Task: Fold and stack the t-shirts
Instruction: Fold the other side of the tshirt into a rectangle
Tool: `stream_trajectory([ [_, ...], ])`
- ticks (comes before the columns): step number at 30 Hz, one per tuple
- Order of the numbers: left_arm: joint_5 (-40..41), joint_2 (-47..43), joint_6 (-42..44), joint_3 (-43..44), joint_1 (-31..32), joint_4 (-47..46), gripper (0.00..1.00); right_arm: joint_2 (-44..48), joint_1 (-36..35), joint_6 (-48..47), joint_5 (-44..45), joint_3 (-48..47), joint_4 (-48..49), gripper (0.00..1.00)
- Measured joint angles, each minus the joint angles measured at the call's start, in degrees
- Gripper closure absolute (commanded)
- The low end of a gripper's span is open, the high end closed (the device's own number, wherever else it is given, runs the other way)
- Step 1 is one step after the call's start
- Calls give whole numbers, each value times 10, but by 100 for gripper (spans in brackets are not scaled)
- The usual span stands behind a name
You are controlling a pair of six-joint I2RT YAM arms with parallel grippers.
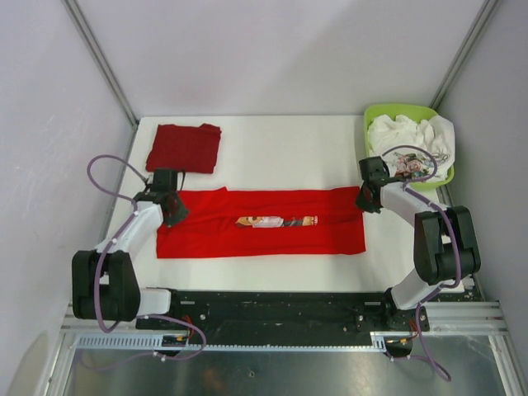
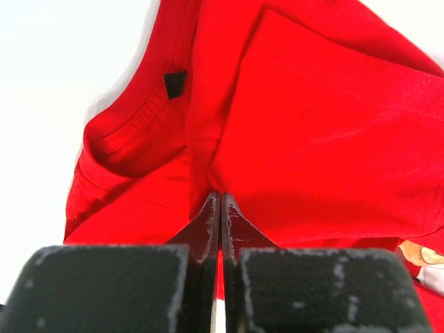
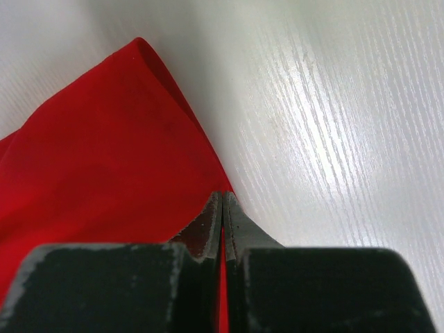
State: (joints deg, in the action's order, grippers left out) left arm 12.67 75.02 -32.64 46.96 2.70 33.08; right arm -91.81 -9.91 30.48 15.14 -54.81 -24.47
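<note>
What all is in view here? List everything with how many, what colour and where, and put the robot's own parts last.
bright red t-shirt: one, bright red with a strip of print showing, folded into a long band across the middle of the table
dark red t-shirt: one, dark red, folded, far left of the table
basket: one, lime green, far right corner
white cloth: a heap, count unclear, white with some print, inside the basket
table: one, white, under everything
left claw: one, black, shut on the bright red t-shirt's left end
right claw: one, black, shut on its right end
</note>
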Motion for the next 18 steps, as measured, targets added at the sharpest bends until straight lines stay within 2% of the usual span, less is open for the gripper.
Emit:
stream_trajectory([
  [9, -4, 4, -4, -3, -1, 0, 100, 0, -1, 0, 0, 4, 9, 100],
  [18, -6, -28, -4, -3, -1, 0, 100, 26, 5, 0, -4, 4, 8, 100],
])
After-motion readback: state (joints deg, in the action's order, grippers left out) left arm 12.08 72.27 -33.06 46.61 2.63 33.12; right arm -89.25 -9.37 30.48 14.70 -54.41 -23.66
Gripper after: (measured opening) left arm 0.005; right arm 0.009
